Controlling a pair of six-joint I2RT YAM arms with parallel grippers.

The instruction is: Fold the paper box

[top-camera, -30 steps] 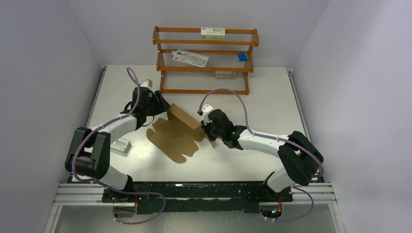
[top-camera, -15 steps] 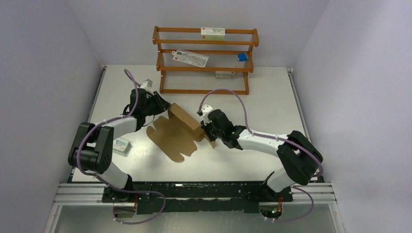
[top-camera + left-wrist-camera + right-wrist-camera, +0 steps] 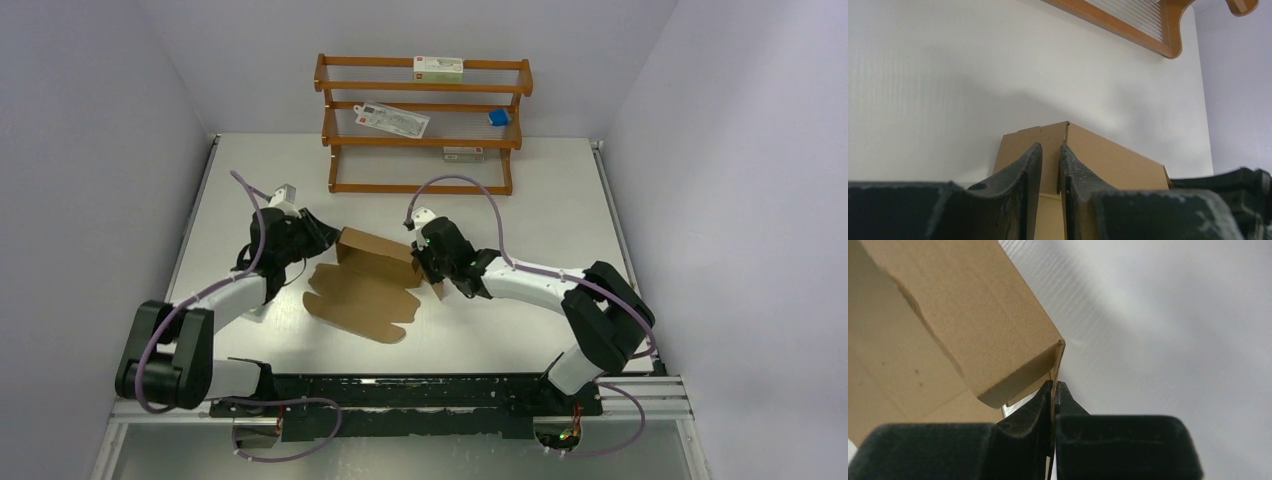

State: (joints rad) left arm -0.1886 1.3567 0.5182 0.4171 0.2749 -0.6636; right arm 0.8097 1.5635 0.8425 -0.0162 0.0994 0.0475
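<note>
Two pincers met the paper box at opposite ends. The box lay near the middle of the table, only half raised. One long wall stood upright along its 12 o'clock edge, while the rest of the die-cut sheet, flaps and all, lay flat on the table toward 6 o'clock.

The left pincer sat at the 9 o'clock end of that wall. In its wrist view the fingers were drawn in to a narrow slit with brown cardboard showing through it (the box's corner rose just beyond the tips), so it read as not yet clamped on the end of the box.

The right pincer was at the 3 o'clock end. Its wrist view showed the jaws pressed together on a thin cardboard edge, with the standing wall stretching away toward 10 o'clock.

A wooden rack stood at 12 o'clock from the box, well apart from it, with small white cartons on its shelves.
</note>
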